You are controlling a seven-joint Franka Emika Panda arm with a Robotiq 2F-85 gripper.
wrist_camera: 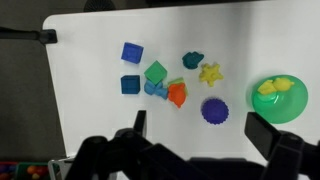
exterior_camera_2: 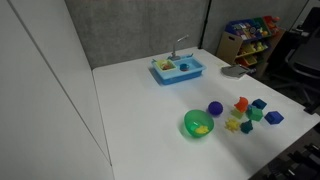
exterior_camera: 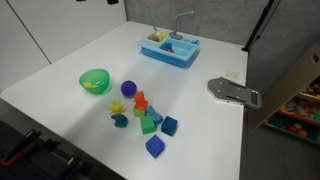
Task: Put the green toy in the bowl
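Observation:
The green toy (wrist_camera: 192,60), a small dark teal piece, lies on the white table next to a yellow star (wrist_camera: 210,73); it shows in both exterior views (exterior_camera: 121,121) (exterior_camera_2: 247,127). The bright green bowl (wrist_camera: 290,112) stands apart at the right of the wrist view with a yellow piece inside, and shows in both exterior views (exterior_camera: 95,74) (exterior_camera_2: 190,123). My gripper (wrist_camera: 200,128) is open and empty, high above the table, with the purple ball (wrist_camera: 215,110) between its fingers in the picture. The gripper is partly seen at the top edge of the first exterior view.
A light-green block (wrist_camera: 155,72), an orange piece (wrist_camera: 177,95) and two blue cubes (wrist_camera: 132,53) (wrist_camera: 130,85) lie near the toy. A light-blue tub (exterior_camera: 170,55) stands at the far side. A grey flat object (exterior_camera: 232,92) lies at the table edge.

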